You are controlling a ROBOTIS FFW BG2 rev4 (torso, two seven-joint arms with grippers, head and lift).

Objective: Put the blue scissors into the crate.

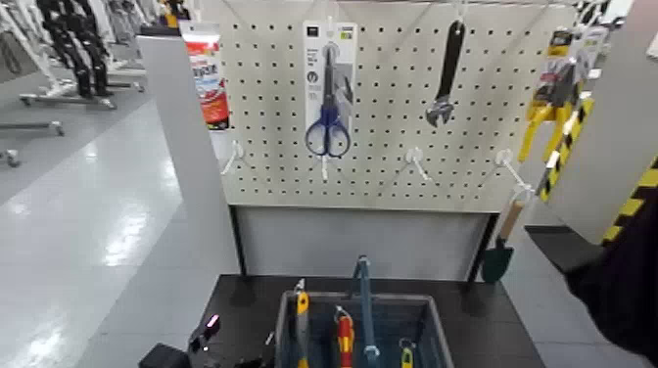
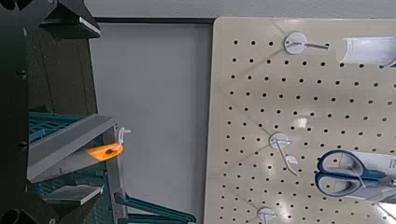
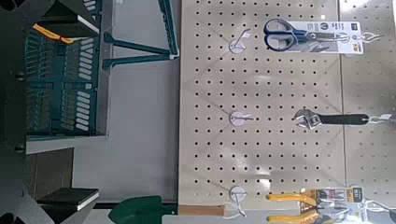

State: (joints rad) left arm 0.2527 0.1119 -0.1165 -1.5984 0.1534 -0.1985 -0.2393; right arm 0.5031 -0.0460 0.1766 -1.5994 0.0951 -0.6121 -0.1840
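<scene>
The blue scissors hang on their white and grey card high on the pegboard, left of centre. They also show in the left wrist view and the right wrist view. The grey-blue crate stands on the dark table below and holds several tools. My left gripper is open and empty, low beside the crate, far from the scissors. My right gripper is open and empty, also back near the crate. The left arm shows at the bottom left, the right arm is out of the head view.
A black wrench and yellow-handled pliers hang right of the scissors. A red and white pack hangs to their left. A green trowel hangs low right. Empty white hooks stick out below. A grey post stands at the board's left.
</scene>
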